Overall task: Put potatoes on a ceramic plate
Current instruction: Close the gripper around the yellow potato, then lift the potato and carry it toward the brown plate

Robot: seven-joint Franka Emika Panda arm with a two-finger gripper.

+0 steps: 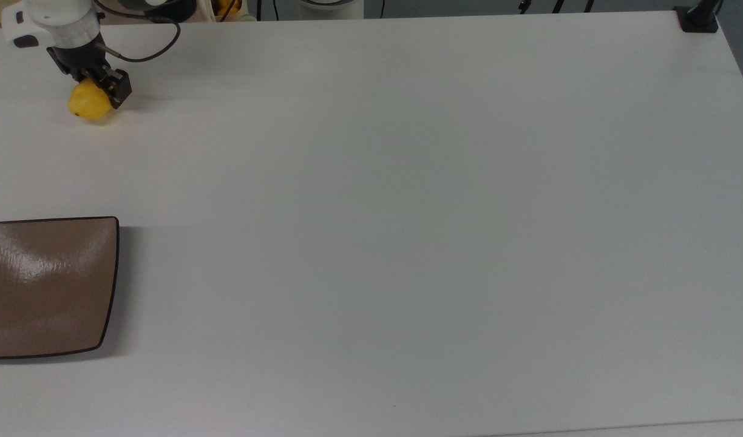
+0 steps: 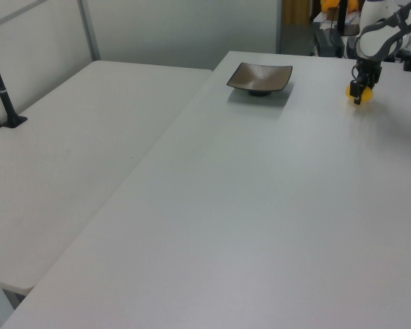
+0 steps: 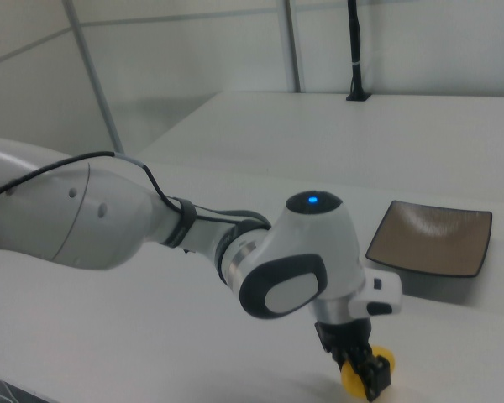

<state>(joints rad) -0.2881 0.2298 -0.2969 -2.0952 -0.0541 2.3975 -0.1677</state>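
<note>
White counter [image 1: 408, 212] seen; brown square plate [image 1: 47, 285] set at top view's left edge. Yellow potato [image 1: 89, 103] seen near counter's far-left corner in top view, well apart from plate; contact with counter not discernible.
</note>
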